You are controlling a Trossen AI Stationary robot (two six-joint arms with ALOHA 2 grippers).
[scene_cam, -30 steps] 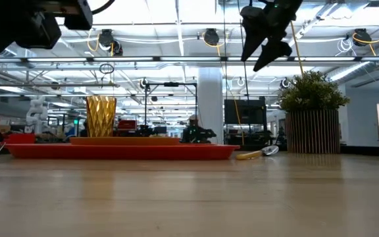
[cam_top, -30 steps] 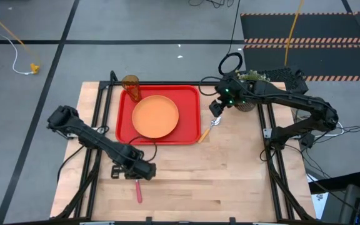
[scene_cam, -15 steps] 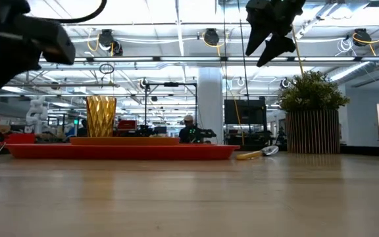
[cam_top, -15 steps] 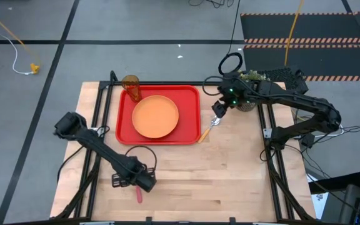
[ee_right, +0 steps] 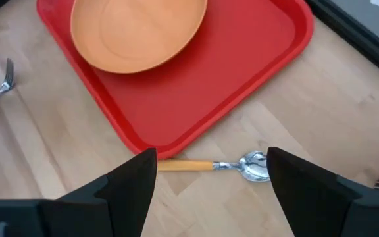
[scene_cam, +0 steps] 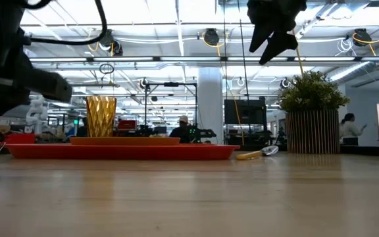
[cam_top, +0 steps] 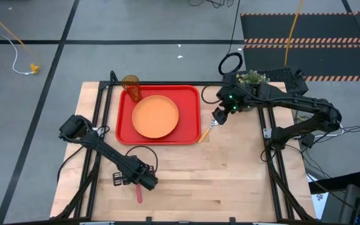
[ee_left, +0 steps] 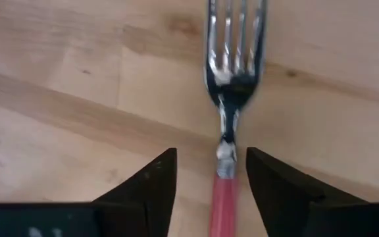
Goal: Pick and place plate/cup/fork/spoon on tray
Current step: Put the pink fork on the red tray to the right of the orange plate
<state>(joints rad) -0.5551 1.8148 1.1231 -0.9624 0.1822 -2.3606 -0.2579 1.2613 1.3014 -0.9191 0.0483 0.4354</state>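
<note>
The left gripper [cam_top: 144, 182] is hovering low over the fork [ee_left: 231, 85] near the front edge of the table [cam_top: 230, 181], left of its middle. From above, the arm is hiding most of the fork, leaving only the pink handle end [cam_top: 139, 195] poking out toward the front edge. The left wrist view is supplying the rest: the fingers [ee_left: 151, 181] are standing apart, straddling the handle without touching it, and the tines are pointing away from the gripper. The fork's long axis is running roughly front to back across the table.

The right gripper [cam_top: 219, 116] is hanging with its fingers spread wide and empty above the spoon [ee_right: 229, 164]. The spoon is lying on the table just beside the tray's [cam_top: 192, 100] front right corner, its bowl pointing away from the tray. The plate [cam_top: 155, 116] and cup [cam_top: 131, 87] are sitting on the tray, the cup in its far left corner.
</note>
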